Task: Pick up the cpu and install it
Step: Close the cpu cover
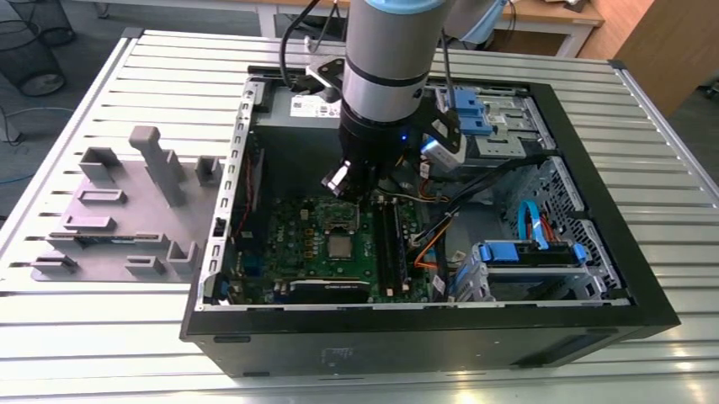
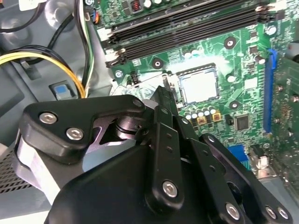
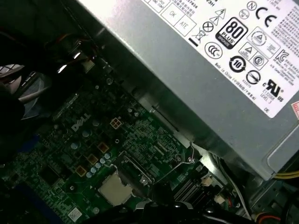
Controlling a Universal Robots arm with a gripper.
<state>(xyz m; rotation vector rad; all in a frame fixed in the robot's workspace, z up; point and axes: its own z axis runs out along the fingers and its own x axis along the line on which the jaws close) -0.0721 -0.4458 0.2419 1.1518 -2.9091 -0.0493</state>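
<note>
The cpu [image 1: 340, 247] lies flat in its socket on the green motherboard [image 1: 303, 252] inside the open computer case. Its silver top shows in both wrist views [image 2: 198, 84] [image 3: 113, 189]. The hinged socket frame [image 1: 340, 221] stands raised just behind the chip. My gripper [image 1: 340, 187] hangs above the board, a little behind the socket and clear of the chip. In the second wrist view its black links run together to a narrow tip [image 2: 164, 93] beside the socket. It is shut, and I see nothing held in it.
The grey power supply [image 3: 210, 60] sits close behind the socket. Black memory slots [image 2: 187, 23] run along one side of it. Yellow and black cables [image 2: 42, 58] and blue drive bays [image 1: 528, 252] crowd the case. A grey fixture plate [image 1: 124, 210] lies at the exterior view's left.
</note>
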